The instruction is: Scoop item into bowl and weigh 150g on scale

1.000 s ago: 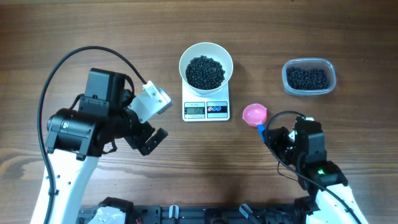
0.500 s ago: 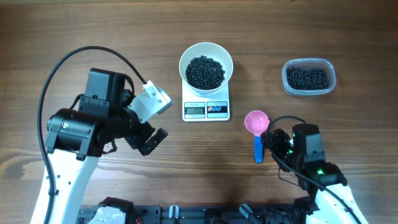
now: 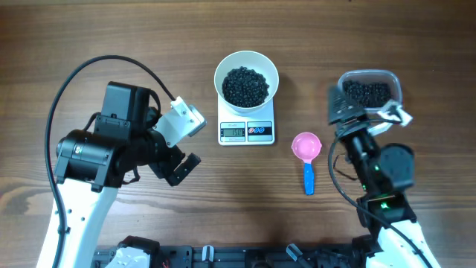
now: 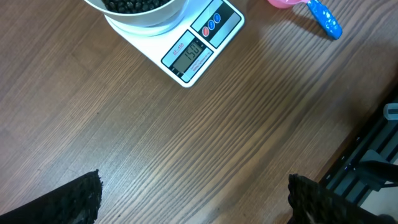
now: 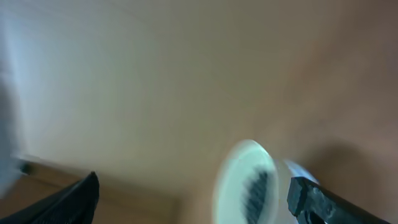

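Left arm (image 3: 89,160): chunky black housings, white lower link (image 3: 74,219), one long black cable (image 3: 111,59) and a white block (image 3: 182,120) at the wrist. Right arm (image 3: 379,167) is black too, thin black wires (image 3: 334,175) and a green light (image 3: 384,202) glowing.

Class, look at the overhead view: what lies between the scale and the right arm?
A pink scoop with a blue handle lies there, touching neither; the overhead view shows it.

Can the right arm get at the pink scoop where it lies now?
Probably yes. The pink scoop lies flat on the table between the scale and the right arm, with nothing over it. The right gripper is open, up near the tub.
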`<action>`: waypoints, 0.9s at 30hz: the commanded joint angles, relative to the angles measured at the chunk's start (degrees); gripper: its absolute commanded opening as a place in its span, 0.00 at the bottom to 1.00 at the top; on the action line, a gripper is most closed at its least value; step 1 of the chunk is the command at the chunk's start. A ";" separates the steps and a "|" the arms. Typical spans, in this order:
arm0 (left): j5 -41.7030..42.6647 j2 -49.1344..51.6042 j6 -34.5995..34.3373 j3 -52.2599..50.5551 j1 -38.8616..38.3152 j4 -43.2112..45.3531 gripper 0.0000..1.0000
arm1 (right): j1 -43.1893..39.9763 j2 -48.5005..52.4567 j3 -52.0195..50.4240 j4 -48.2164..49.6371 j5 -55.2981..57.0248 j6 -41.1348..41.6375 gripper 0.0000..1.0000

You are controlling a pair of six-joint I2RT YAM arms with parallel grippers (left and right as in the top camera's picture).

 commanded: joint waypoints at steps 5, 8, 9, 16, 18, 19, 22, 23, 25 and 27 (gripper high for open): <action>0.09 0.17 0.87 0.33 0.31 0.22 1.00 | -0.20 0.07 0.20 -9.07 7.28 24.13 1.00; 0.09 0.17 0.87 0.33 0.31 0.22 1.00 | -0.20 0.07 0.20 -15.47 6.71 28.39 1.00; 0.09 0.17 0.90 0.33 0.31 0.20 1.00 | -0.20 -0.04 0.20 -16.09 6.05 28.39 1.00; 0.09 0.17 0.87 0.33 0.31 0.22 1.00 | -0.20 -3.65 0.15 -17.44 9.07 18.64 1.00; 0.09 0.17 0.87 0.33 0.31 0.22 1.00 | -0.20 -7.65 0.15 -18.93 11.19 12.00 1.00; 0.09 0.17 0.87 0.33 0.31 0.22 1.00 | -0.20 -10.80 0.15 -20.46 12.28 6.78 1.00; 0.09 0.17 0.87 0.33 0.31 0.22 1.00 | -0.26 -18.47 0.09 -25.00 12.61 -6.14 1.00; 0.09 0.17 0.87 0.33 0.31 0.20 1.00 | -0.26 -20.65 0.09 -26.88 12.96 -8.76 1.00; 0.09 0.17 0.87 0.33 0.31 0.20 1.00 | -0.55 -25.42 0.09 -31.54 14.16 -12.94 1.00; 0.09 0.17 0.87 0.33 0.31 0.20 1.00 | -1.95 -29.59 -0.24 -34.21 14.49 -17.55 1.00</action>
